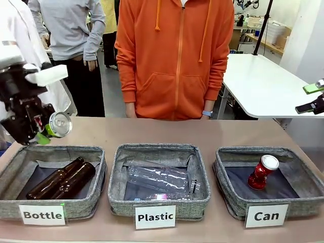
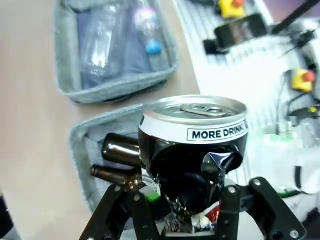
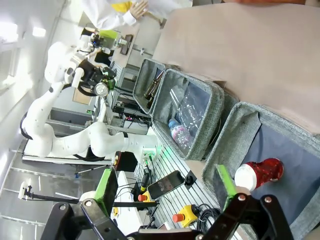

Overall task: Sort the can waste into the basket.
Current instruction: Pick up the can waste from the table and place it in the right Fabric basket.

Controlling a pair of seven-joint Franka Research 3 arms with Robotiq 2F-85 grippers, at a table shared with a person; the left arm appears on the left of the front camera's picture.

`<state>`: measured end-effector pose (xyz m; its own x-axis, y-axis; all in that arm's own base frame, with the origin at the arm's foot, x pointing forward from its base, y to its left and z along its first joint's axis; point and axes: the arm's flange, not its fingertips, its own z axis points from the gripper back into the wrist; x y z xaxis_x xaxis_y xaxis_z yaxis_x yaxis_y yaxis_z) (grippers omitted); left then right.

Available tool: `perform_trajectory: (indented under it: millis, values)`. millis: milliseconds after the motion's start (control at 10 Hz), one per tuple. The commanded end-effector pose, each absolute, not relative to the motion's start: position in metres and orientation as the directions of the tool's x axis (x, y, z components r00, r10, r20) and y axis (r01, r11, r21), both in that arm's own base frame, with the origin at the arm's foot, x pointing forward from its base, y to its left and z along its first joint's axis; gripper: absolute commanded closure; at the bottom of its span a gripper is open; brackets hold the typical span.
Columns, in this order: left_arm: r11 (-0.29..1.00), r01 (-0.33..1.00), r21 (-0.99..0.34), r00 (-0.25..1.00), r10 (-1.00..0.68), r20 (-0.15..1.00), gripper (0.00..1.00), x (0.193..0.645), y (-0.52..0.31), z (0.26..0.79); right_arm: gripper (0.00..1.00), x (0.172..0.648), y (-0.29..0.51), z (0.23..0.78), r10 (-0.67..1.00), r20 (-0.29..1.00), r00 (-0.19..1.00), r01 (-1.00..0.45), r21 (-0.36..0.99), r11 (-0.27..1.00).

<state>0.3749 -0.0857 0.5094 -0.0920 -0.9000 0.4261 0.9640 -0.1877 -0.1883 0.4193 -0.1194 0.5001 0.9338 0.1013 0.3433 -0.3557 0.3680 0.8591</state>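
Observation:
My left gripper (image 1: 50, 130) hangs above the back left corner of the table, shut on a crushed dark can (image 1: 61, 124) with a silver top. In the left wrist view that can (image 2: 192, 150) reads "MORE DRINK" and is pinched between the fingers (image 2: 125, 215). A red can (image 1: 262, 172) with a silver top lies tilted in the grey basket signed "Can" (image 1: 225, 174) at the front right. My right gripper (image 1: 311, 97) is open and empty, high at the right edge. In its wrist view the red can (image 3: 260, 172) lies below its spread fingers (image 3: 107, 187).
A basket signed "Bottle" (image 1: 12, 169) holds brown glass bottles (image 1: 63, 179); it lies below the left gripper. The middle basket signed "Plastic" (image 1: 116, 182) holds clear plastic bottles (image 1: 159, 178). A person in an orange hoodie (image 1: 174, 55) stands at the far side.

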Motion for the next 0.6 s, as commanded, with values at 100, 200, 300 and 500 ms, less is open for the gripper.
perform_trajectory:
  millis: [100,200,300,500]
  values:
    - [-0.210,0.950,-0.230,-0.101,-0.907,0.410,1.00,0.3782,-0.0895,0.5211,0.00,0.4175,-0.1201,0.5006,0.113,0.353,0.929,-0.369,0.855,0.366]
    - [-0.210,0.950,-0.230,-0.101,-0.907,0.410,1.00,0.3782,-0.0895,0.5211,0.00,0.4175,-0.1201,0.5006,0.113,0.353,0.929,-0.369,0.855,0.366]
    - [-0.210,0.950,-0.230,-0.101,-0.907,0.410,1.00,0.3782,-0.0895,0.5211,0.00,0.4175,-0.1201,0.5006,0.113,0.353,0.929,-0.369,0.855,0.366]
    - [-0.214,0.954,-0.211,-0.109,-0.901,0.420,1.00,0.3752,-0.0931,0.5149,0.00,0.4175,-0.1201,0.5006,0.113,0.353,0.929,-0.369,0.855,0.366]
